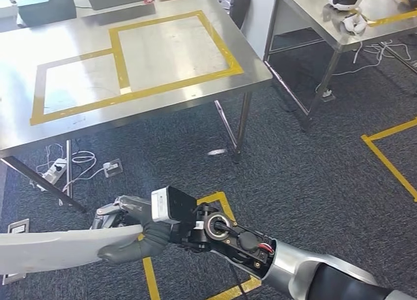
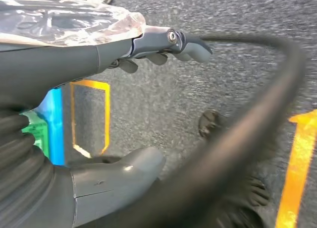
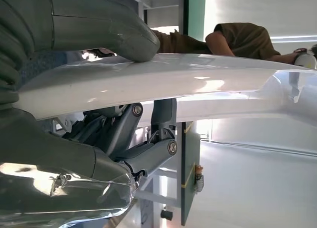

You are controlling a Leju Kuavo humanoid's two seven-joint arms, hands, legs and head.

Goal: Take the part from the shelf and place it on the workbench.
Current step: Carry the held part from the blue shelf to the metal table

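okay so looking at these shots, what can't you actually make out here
- White part: its far end runs off the head view's left edge.
- Left hand: a blurred black cable crosses the left wrist view.
- Person: partly behind the part in the right wrist view.
- Items on the far table: cut by the head view's top edge.

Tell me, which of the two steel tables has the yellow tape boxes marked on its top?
The big steel table straight ahead: two joined yellow tape boxes cover its top. The other table, far right, shows just one short strip.
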